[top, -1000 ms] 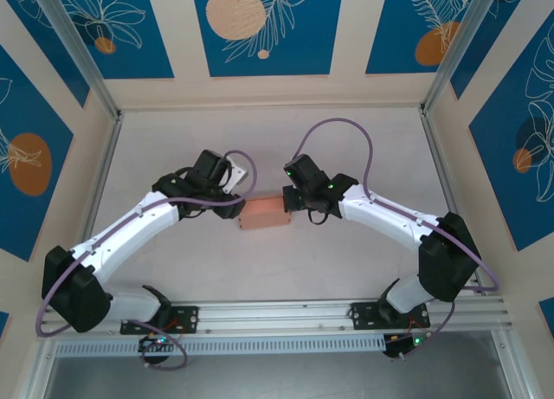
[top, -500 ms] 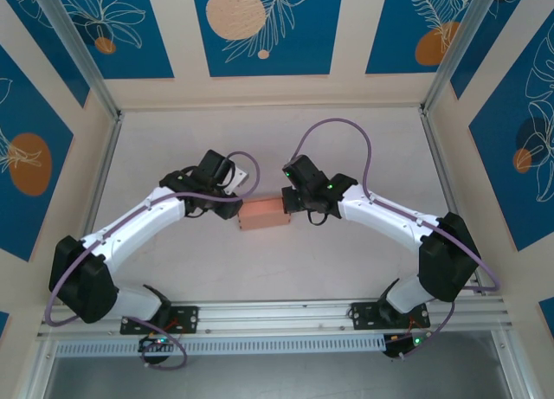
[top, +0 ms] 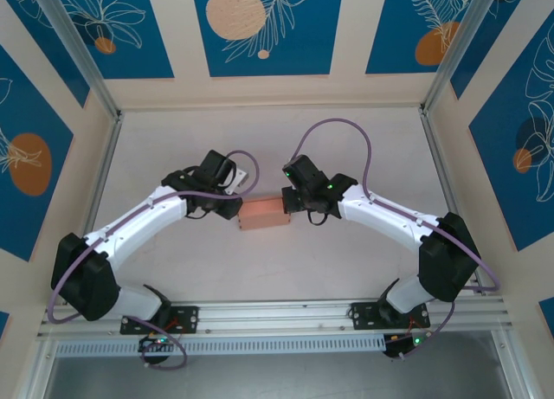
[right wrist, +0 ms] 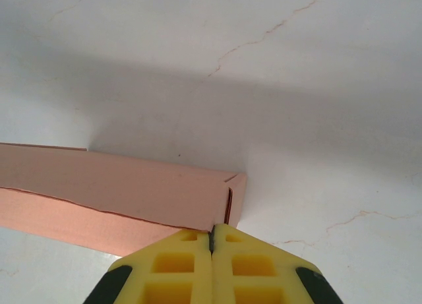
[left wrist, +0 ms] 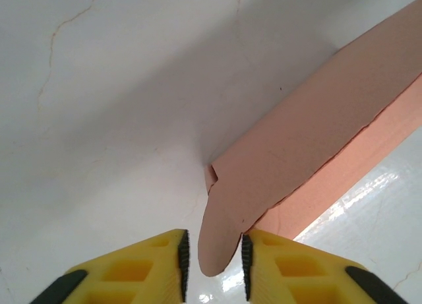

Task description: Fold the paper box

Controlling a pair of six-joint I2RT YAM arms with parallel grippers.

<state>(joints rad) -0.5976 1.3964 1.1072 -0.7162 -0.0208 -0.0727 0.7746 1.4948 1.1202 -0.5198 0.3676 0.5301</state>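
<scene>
The paper box (top: 264, 214) is a salmon-pink flat rectangular box held by my right gripper above the white table between the two arms. My left gripper (top: 235, 210) is at its left end. In the left wrist view the box (left wrist: 310, 146) runs up to the right, and its rounded end tab (left wrist: 219, 241) lies between the yellow fingers (left wrist: 142, 268) of the left gripper (left wrist: 213, 241). The jaws stand narrowly apart: the right pad touches the tab and a sliver of gap shows at the left pad. My right gripper (top: 293, 205) (right wrist: 213, 230) is shut on the near edge of the box (right wrist: 132, 185) at its right end.
The white table (top: 277, 148) is walled by blue-and-cream patterned panels on three sides, with metal corner posts (top: 86, 61). An aluminium rail (top: 277, 312) carrying the arm bases runs along the near edge. Purple cables loop above both wrists.
My left gripper has narrowed its jaws round the box's end tab and its arm has edged down. The right arm and the box have stayed put.
</scene>
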